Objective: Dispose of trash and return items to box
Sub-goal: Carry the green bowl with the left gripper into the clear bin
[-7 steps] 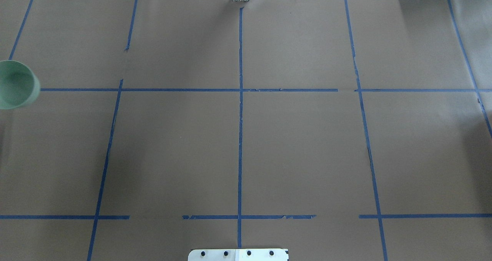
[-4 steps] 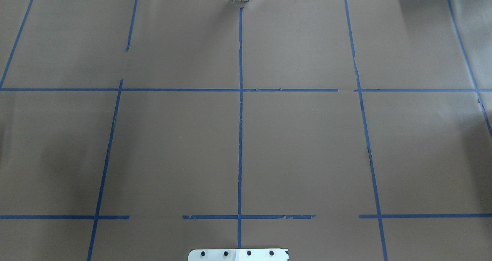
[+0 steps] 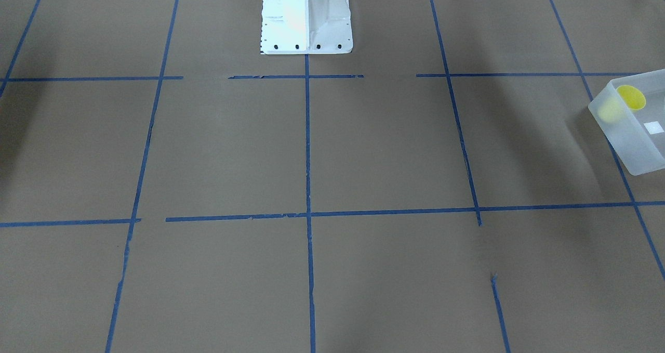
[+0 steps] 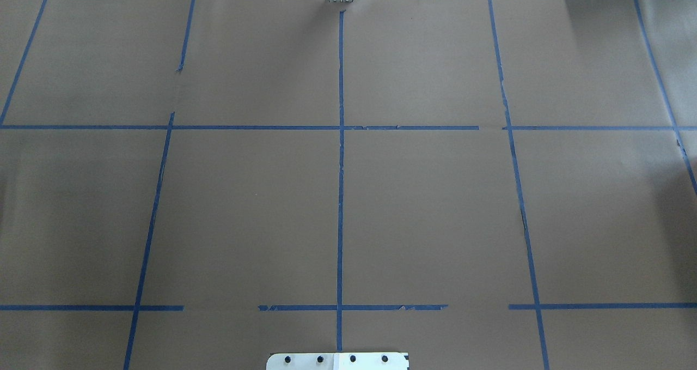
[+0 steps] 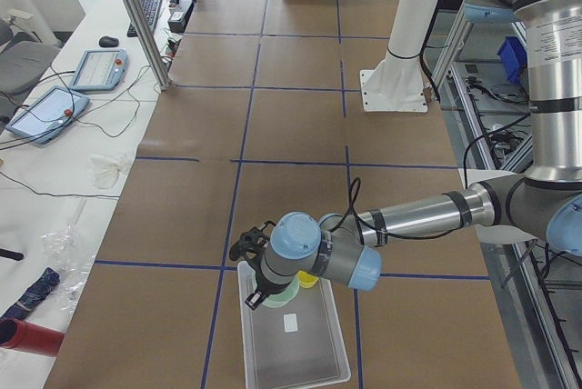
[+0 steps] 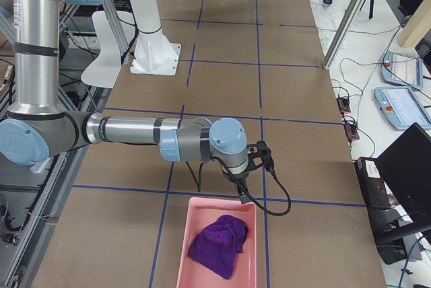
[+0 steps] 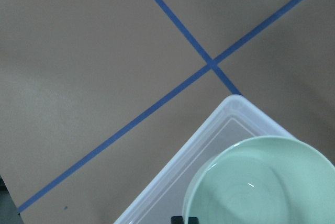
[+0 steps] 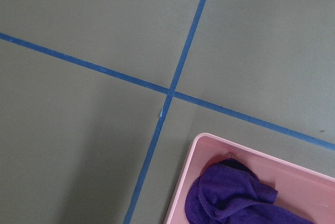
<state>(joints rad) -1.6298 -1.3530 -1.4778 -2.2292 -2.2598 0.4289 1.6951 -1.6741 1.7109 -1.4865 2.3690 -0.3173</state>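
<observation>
Mint-green bowl hangs over a corner of the box at the left end of the desk. The left gripper appears to be grasping it by the rim, though only a sliver of finger shows at the bottom edge of the wrist view. The cup already sits in the box, so the step in hand looks like returning the last item. Next, I judge, the bowl must go down inside the wall, beside the cup, and be let go. The right gripper hovers at the edge of the tray that holds the cloth; I cannot tell whether it is released or clenched. A second ago the bowl showed at the left edge of the overhead view; now it is gone from that view.
</observation>
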